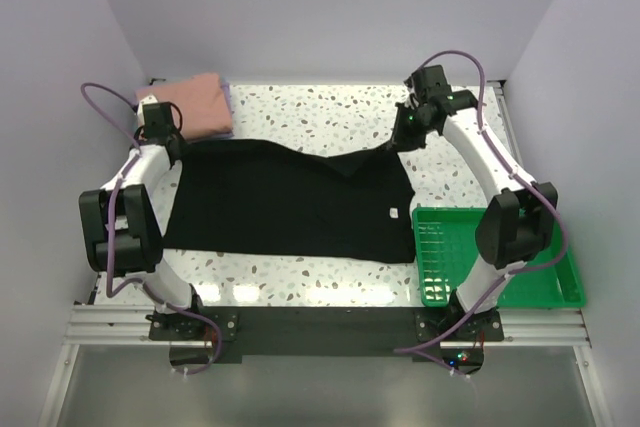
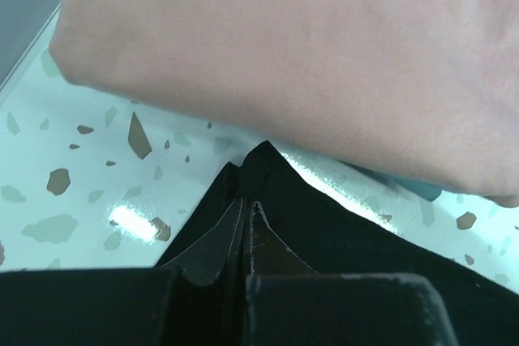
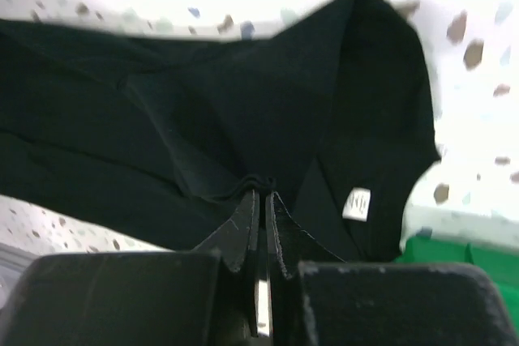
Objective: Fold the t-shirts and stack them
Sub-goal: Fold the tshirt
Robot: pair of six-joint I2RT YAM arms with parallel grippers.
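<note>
The black t-shirt (image 1: 290, 202) lies spread across the middle of the table, its small white tag (image 1: 394, 212) near its right side. My left gripper (image 1: 168, 143) is shut on the shirt's far left corner (image 2: 258, 169). My right gripper (image 1: 400, 139) is shut on a bunched fold of the same shirt (image 3: 259, 182) at its far right and holds it raised; the tag also shows in the right wrist view (image 3: 357, 203). A folded salmon-pink shirt (image 1: 195, 104) lies on a lavender one (image 1: 229, 99) at the far left corner, just beyond my left gripper, and fills the upper part of the left wrist view (image 2: 308, 54).
A green plastic tray (image 1: 435, 257) stands at the near right, touching the black shirt's right edge, with my right arm's elbow (image 1: 512, 222) over it. White walls close in the speckled table (image 1: 330, 112) on three sides.
</note>
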